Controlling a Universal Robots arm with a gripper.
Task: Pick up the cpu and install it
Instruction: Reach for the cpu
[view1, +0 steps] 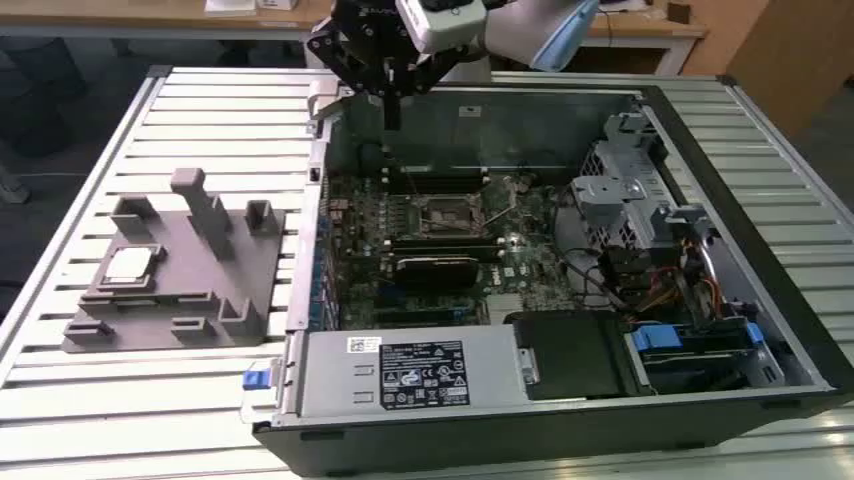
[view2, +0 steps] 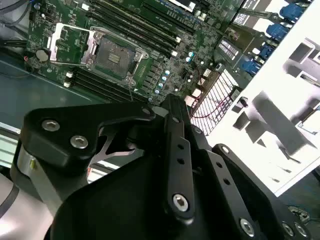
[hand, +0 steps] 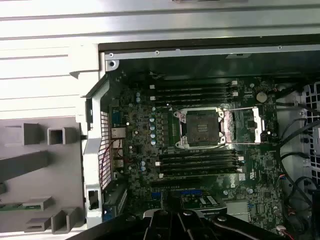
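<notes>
Cpu (view1: 130, 265) lies flat on the grey fixture (view1: 227, 275) on the table (view1: 80, 410), well apart from the pincer (view1: 391, 122) hanging pinched together, empty, above the case (view1: 561, 442); I'd approach square and grip chip edges only.

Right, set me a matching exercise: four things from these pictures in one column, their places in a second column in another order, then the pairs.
Things
1. cpu
2. CPU socket
3. gripper
4. power supply

Places
A. above the far corner of the computer case, at the exterior view's left
B. on the motherboard, retention frame swung open
C. on the grey fixture, outside the case
D. inside the case, along its near wall in the exterior view

Pairs: 1-C, 2-B, 3-A, 4-D
</notes>
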